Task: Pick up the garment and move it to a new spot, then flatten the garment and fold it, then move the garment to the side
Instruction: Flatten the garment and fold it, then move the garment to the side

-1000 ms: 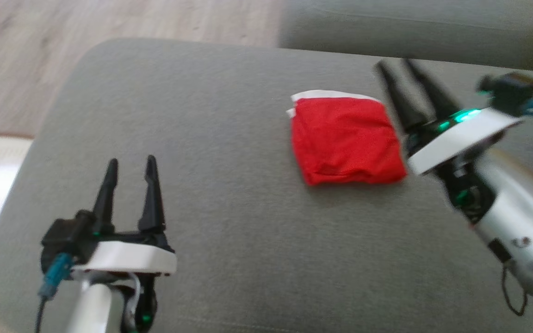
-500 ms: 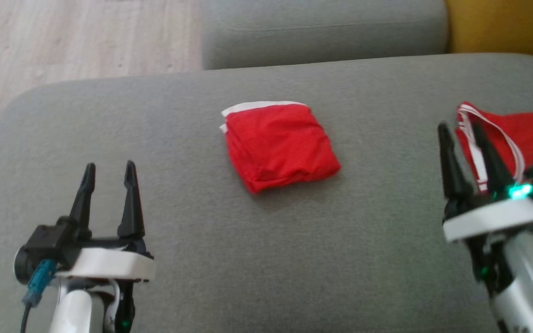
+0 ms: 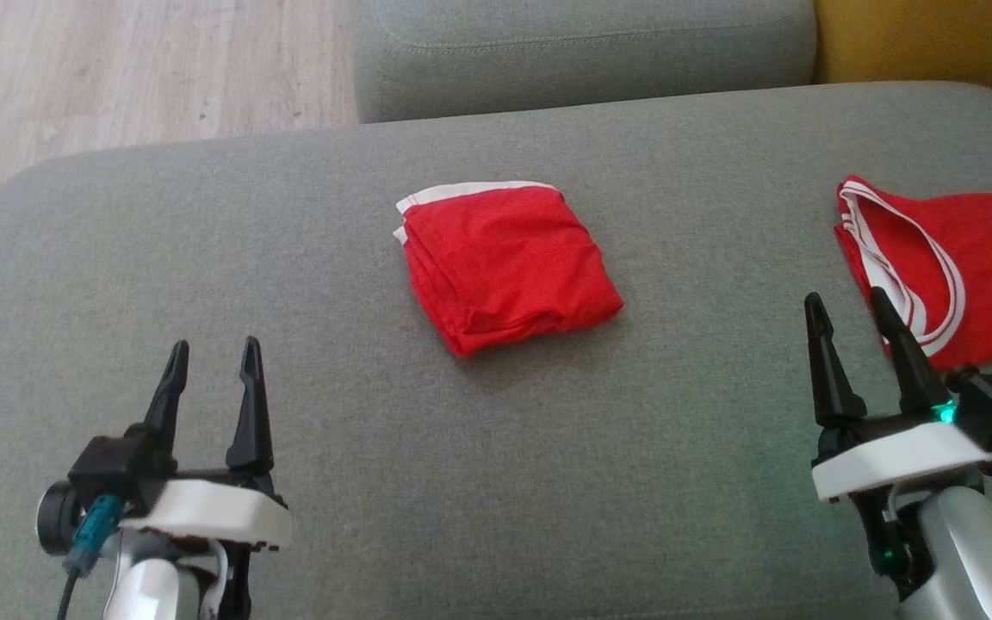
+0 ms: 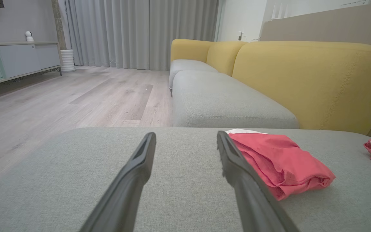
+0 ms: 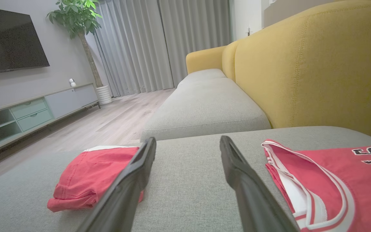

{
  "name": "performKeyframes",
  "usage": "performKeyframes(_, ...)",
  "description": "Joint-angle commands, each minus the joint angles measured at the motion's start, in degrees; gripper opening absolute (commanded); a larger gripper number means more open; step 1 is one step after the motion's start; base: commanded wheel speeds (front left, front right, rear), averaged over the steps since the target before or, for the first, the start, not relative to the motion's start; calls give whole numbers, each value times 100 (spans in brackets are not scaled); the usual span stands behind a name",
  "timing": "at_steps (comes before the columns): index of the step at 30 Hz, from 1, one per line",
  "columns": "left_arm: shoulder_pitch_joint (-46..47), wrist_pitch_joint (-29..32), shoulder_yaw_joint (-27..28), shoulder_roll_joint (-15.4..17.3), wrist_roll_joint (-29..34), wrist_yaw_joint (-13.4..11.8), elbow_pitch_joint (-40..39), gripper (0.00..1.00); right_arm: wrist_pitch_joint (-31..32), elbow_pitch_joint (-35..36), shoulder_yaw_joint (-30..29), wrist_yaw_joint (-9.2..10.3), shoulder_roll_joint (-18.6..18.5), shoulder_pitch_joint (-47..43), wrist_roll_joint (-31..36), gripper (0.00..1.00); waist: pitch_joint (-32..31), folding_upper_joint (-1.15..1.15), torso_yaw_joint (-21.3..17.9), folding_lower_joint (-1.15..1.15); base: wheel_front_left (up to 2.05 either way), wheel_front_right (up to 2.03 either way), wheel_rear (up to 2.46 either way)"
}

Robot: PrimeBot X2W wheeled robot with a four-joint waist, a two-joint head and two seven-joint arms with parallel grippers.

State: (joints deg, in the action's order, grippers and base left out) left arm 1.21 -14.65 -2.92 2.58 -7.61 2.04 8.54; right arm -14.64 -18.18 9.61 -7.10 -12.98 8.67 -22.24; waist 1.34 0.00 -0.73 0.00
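A folded red garment (image 3: 505, 263) with a white edge lies in the middle of the grey sofa seat (image 3: 496, 482); it also shows in the left wrist view (image 4: 279, 161) and the right wrist view (image 5: 89, 175). A second red garment (image 3: 970, 284), a jersey with white trim and lettering, lies spread at the right (image 5: 333, 180). My left gripper (image 3: 213, 344) hovers open at the lower left, well short of the folded garment (image 4: 186, 133). My right gripper (image 3: 847, 297) stands open at the lower right, just beside the jersey's armhole (image 5: 188, 138). Both are empty.
Another grey seat cushion (image 3: 582, 52) adjoins the far edge, with a yellow backrest (image 3: 926, 39) at the far right. Wooden floor (image 3: 117, 69) lies beyond the seat's left edge. A TV cabinet (image 5: 27, 112) stands across the room.
The head camera has swung right, bringing the jersey into view. My right gripper has drawn back from beside the folded garment to the lower right. The folded garment lies unmoved.
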Motion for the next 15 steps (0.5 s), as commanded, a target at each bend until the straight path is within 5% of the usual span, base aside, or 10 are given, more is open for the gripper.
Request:
performKeyframes(1, 238, -35, 213, 36, 59, 7, -179, 100, -36, 158, 77, -39, -4, 142, 43, 100, 20, 0, 10, 0, 0, 0, 0)
performKeyframes(15, 455, -35, 12, 31, 46, -26, -211, 100, 643, -374, 621, -39, -114, 1094, -558, 100, 336, 0, 361, 0, 0, 0, 0)
